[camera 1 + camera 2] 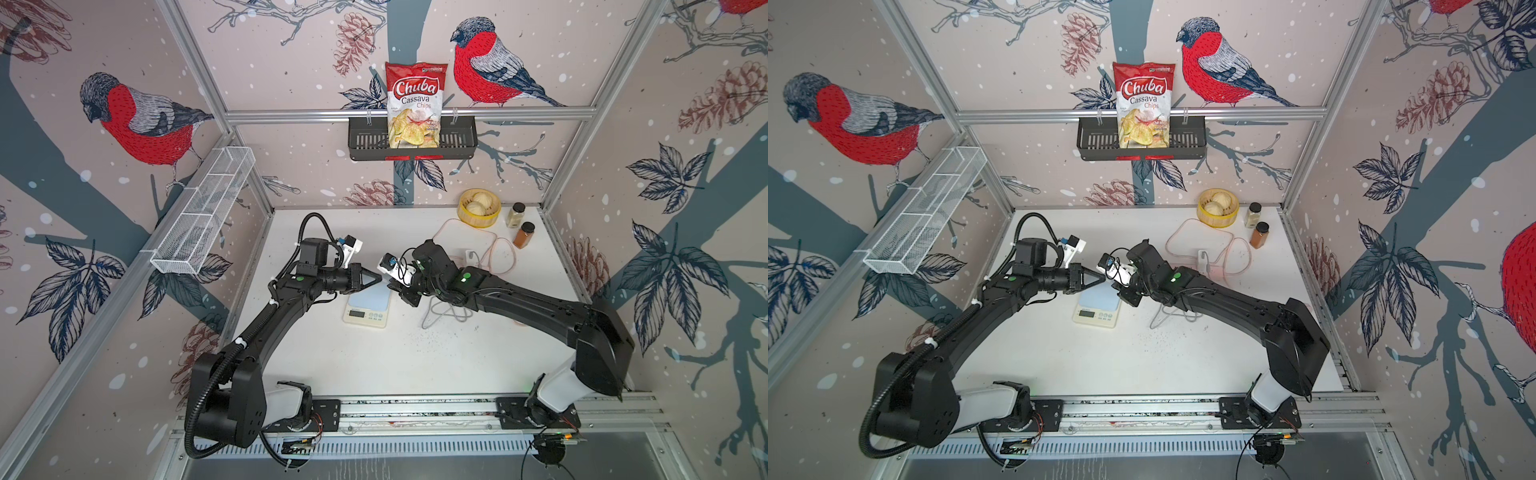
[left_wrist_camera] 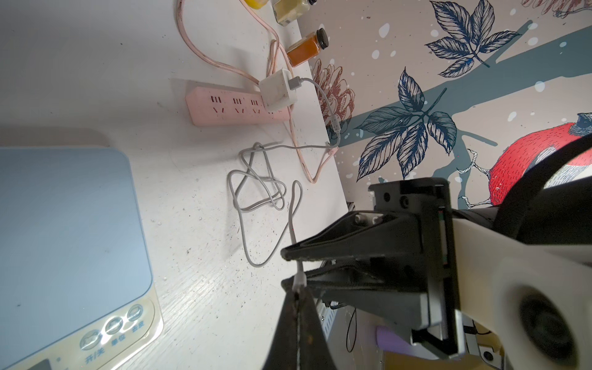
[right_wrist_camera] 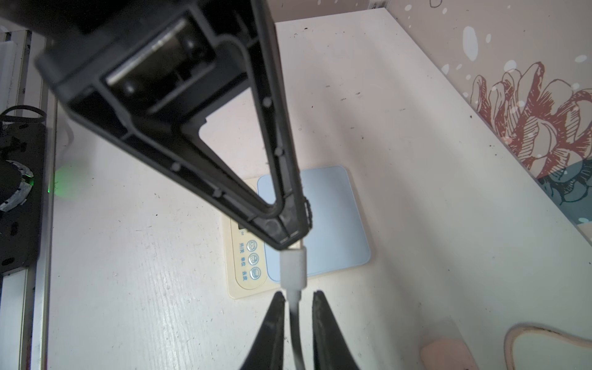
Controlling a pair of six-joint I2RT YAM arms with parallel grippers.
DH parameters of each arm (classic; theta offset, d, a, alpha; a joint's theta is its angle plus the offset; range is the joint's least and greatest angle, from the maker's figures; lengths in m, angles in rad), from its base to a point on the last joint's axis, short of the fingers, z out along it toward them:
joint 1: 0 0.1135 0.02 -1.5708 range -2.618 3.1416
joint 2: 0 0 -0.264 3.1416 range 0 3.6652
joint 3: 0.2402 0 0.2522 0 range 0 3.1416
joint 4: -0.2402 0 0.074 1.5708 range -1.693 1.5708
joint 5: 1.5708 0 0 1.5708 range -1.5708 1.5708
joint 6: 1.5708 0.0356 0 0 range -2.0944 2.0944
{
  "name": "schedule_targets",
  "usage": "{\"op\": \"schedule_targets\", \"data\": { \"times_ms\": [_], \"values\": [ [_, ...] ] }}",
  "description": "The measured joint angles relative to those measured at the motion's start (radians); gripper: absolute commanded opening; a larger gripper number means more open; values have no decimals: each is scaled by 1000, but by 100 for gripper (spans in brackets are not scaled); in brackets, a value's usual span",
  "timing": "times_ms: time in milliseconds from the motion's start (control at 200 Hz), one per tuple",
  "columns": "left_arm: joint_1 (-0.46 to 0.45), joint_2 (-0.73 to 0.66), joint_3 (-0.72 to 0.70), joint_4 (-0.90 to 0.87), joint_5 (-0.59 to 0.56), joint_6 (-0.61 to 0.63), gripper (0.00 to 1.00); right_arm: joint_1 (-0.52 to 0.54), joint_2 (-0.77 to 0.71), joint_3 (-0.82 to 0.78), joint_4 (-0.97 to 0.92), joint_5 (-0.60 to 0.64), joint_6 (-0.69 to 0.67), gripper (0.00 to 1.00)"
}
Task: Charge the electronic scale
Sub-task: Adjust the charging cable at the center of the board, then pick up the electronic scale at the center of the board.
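The electronic scale (image 1: 368,309) (image 1: 1098,309) lies flat mid-table, cream-white with a pale blue platform (image 2: 64,224) and a button strip (image 3: 248,259). High above it my left gripper (image 1: 378,277) (image 2: 296,288) is shut on the metal tip of a white cable plug (image 3: 293,269). My right gripper (image 1: 392,287) (image 3: 298,296) faces it, open by a narrow gap, its fingers on either side of the grey cable right behind the plug. The grey cable (image 2: 256,179) loops over the table to a white charger cube (image 2: 277,89).
The cube sits in a pink power strip (image 2: 224,105) whose pink cord curls toward the back right. A yellow steamer with buns (image 1: 478,208) and two spice jars (image 1: 516,215) stand there. A chips bag (image 1: 415,104) sits in a wall basket.
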Motion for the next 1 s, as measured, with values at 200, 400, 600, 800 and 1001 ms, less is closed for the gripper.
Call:
{"op": "schedule_targets", "data": {
  "times_ms": [200,400,600,800,1001],
  "values": [
    [3,0,0,0,0,0,0,2,-9,0,0,3,0,1],
    [4,-3,0,-4,-2,1,19,4,-8,0,0,3,0,0],
    [26,-51,19,-53,-60,51,84,-3,-8,-37,0,4,14,0],
    [126,-64,-16,-123,-217,117,97,-11,-5,-163,8,0,74,0],
    [222,9,-130,-149,-329,160,97,-16,38,-268,19,-18,153,0]
  ]
}}
